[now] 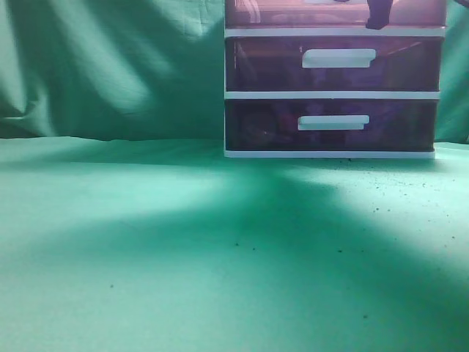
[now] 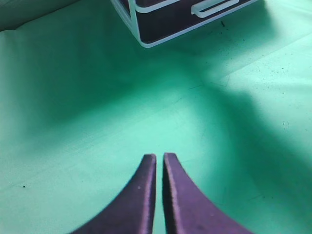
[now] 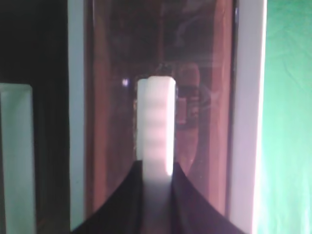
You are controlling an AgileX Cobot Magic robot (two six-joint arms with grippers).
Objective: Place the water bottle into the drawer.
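The drawer (image 1: 271,13), the top one of the white-framed unit, shows only as a purple strip at the upper edge of the exterior view. In the right wrist view its translucent front (image 3: 204,97) fills the middle of the frame. My right gripper (image 3: 157,168) is shut on the drawer's white bar handle (image 3: 156,122); its dark finger also shows in the exterior view (image 1: 379,16). My left gripper (image 2: 159,158) is shut and empty, hovering over the green cloth in front of the unit. The water bottle is out of view.
The two lower purple drawers (image 1: 264,66) (image 1: 256,125) with white handles sit below. The unit's bottom corner shows in the left wrist view (image 2: 161,24). A green cloth (image 1: 183,249) covers the table and a green curtain (image 1: 110,66) hangs behind.
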